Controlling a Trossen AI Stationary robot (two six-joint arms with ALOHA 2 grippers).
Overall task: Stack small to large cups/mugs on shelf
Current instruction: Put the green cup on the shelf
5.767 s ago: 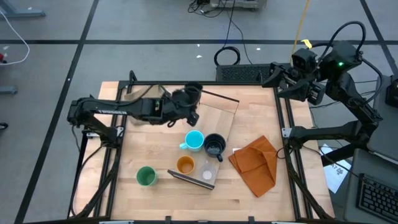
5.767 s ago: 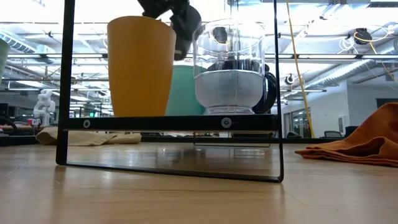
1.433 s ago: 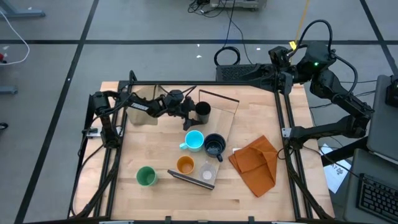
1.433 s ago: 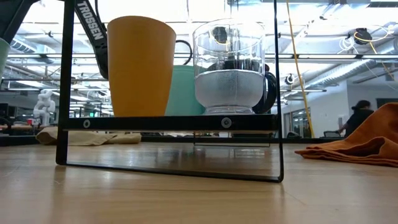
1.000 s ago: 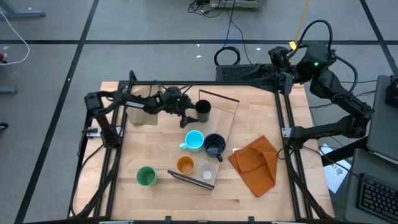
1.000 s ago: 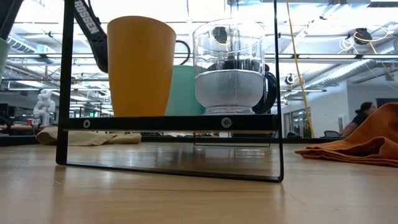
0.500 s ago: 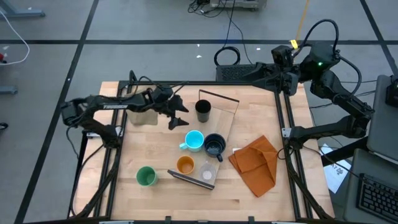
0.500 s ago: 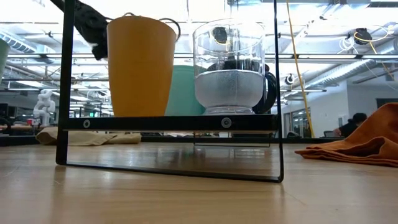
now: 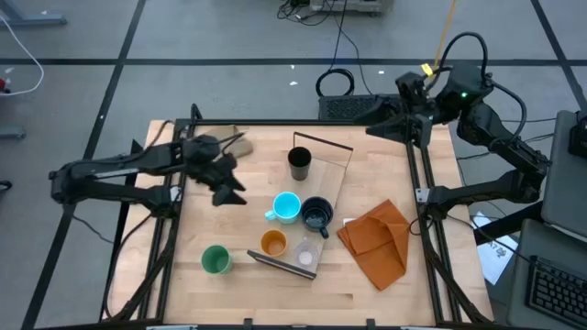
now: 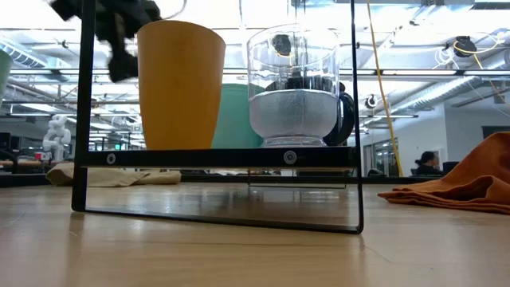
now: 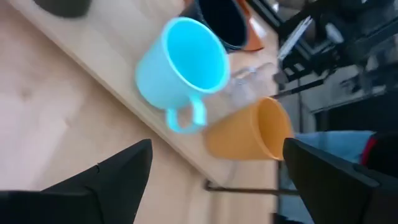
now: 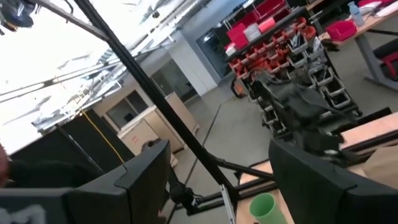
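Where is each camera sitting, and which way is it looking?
High view: above the table, looking straight down; both arms show, left tool open, right tool at the far corner.
Low view: at tabletop height, looking level at the shelf; the left tool shows at top.
Left wrist view: on the left arm, facing the light-blue mug; its own fingers show.
Right wrist view: on the right arm, facing the room; its own fingers show.
Shared: the orange cup appears in high, low and left wrist views.
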